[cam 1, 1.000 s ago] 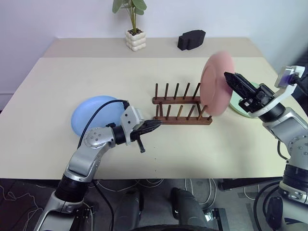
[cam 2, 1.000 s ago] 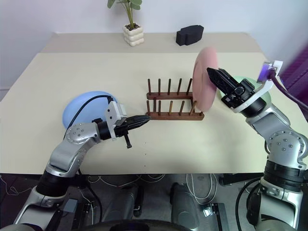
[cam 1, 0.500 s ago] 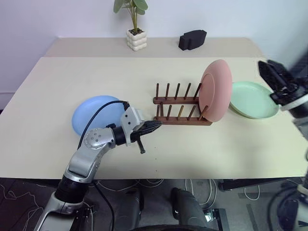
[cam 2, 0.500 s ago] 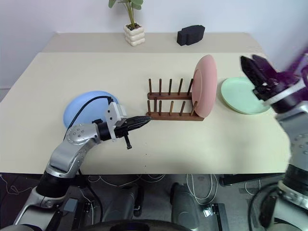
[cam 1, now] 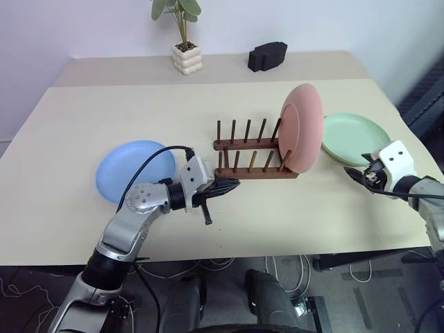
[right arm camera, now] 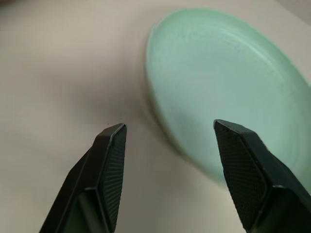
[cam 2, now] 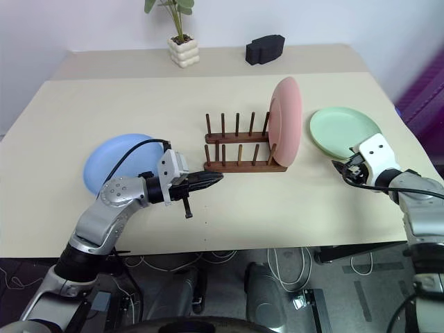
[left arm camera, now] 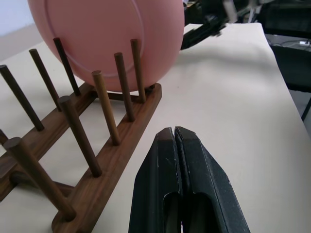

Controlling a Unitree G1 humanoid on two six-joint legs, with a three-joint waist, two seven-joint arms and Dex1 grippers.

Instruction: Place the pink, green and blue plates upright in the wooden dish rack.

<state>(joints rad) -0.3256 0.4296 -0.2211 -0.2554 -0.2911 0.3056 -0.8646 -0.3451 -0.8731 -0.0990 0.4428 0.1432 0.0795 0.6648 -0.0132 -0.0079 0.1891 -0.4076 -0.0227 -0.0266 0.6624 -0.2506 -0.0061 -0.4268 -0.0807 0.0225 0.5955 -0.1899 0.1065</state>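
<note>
While the pink plate (cam 1: pixel 302 129) stood upright in the wooden dish rack (cam 1: pixel 251 163), the right gripper (right arm camera: pixel 170 160), jaws spread, faced the green plate (right arm camera: pixel 228 87) lying flat on the tabletop (cam 1: pixel 83 111); sliding one jaw under its near rim seemed best. The left gripper (left arm camera: pixel 177 187) was pressed together beside the rack.

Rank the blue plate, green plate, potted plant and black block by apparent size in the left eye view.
1. Blue plate and green plate: look alike, not ranked apart.
2. Potted plant: farther from the camera.
3. Black block: smallest, also at the far edge.
</note>
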